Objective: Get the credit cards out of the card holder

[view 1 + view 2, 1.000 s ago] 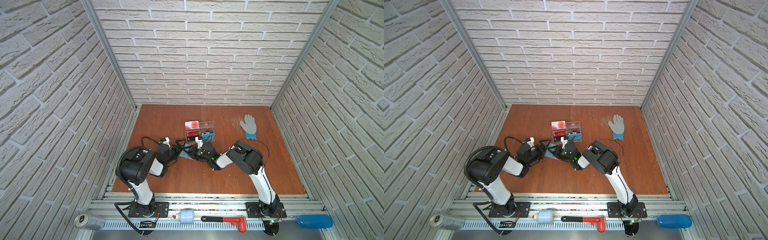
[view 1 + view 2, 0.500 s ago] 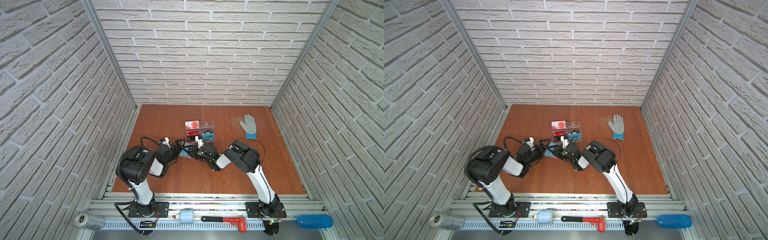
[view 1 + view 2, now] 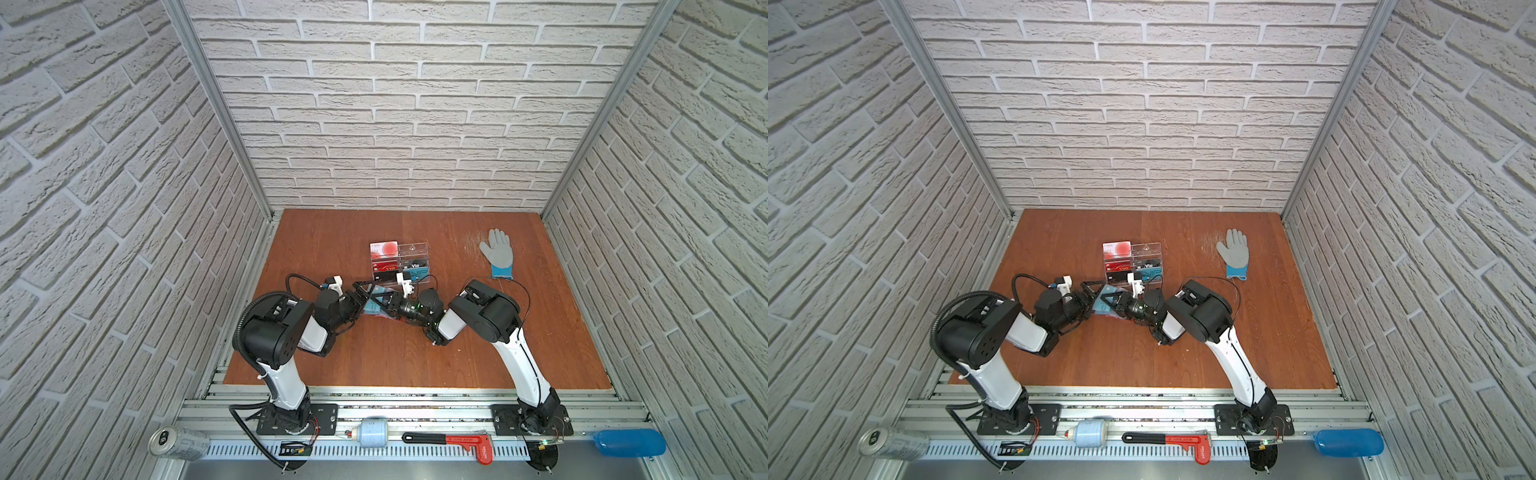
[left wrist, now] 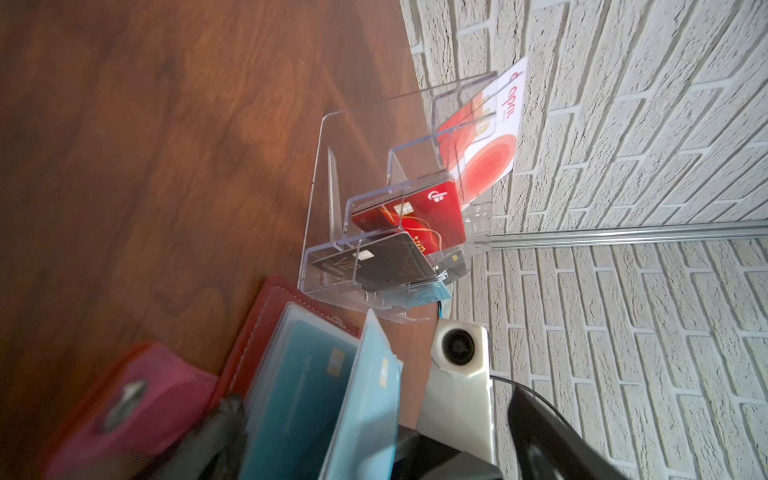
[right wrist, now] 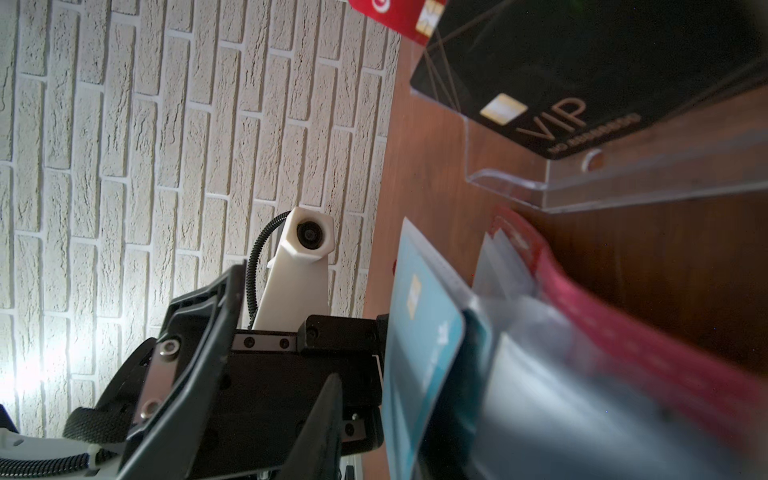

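Gaping red stitched card holder point(image 4: 261, 326)

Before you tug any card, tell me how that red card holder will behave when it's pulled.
The card holder probably flops: its red cover lies opened and bent on the table. It looks thin and light, so it may lift or slide along with the teal card. The pale sleeve stands loose, so it likely bends easily.

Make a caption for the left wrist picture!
Open red card holder showing teal credit cards, beside a clear card stand.
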Action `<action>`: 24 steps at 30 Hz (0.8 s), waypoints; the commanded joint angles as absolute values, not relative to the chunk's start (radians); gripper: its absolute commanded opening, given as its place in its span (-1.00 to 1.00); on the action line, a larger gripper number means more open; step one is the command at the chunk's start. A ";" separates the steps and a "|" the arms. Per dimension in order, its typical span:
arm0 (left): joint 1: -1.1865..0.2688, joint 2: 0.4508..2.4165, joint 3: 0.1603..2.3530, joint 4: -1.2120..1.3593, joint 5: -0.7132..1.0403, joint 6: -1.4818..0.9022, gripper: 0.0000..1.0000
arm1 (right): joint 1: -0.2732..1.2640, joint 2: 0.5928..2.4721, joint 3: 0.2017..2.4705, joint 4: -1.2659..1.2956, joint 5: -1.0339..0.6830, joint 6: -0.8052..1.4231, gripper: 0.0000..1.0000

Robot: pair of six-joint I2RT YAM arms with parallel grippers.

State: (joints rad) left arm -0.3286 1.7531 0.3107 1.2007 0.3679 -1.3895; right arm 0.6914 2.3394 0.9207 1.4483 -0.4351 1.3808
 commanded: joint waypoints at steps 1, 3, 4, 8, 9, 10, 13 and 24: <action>-0.353 1.768 0.273 1.057 0.434 -1.400 0.96 | 0.666 2.359 0.872 1.378 -0.427 1.349 -0.50; -0.353 1.769 0.273 1.056 0.435 -1.398 0.96 | 0.663 2.354 0.861 1.381 -0.433 1.344 -0.51; -0.353 1.770 0.274 1.056 0.435 -1.398 0.96 | 0.660 2.351 0.854 1.385 -0.433 1.344 -0.52; -0.352 1.785 0.278 1.068 0.435 -1.402 0.96 | 0.654 2.340 0.835 1.392 -0.442 1.340 -0.52; -0.353 1.787 0.278 1.071 0.437 -1.403 0.96 | 0.652 2.340 0.831 1.392 -0.443 1.338 -0.52; -0.353 1.788 0.278 1.072 0.436 -1.402 0.96 | 0.651 2.337 0.825 1.393 -0.445 1.335 -0.52; -0.352 1.789 0.278 1.072 0.436 -1.402 0.96 | 0.648 2.330 0.812 1.389 -0.447 1.327 -0.53; -0.350 1.793 0.278 1.075 0.436 -1.402 0.96 | 0.632 2.341 0.775 1.402 -0.451 1.314 -0.60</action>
State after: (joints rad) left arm -0.3370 1.7542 0.3107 1.1980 0.4030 -1.3918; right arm 0.6582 2.3104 0.8200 1.5158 -0.4610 1.3708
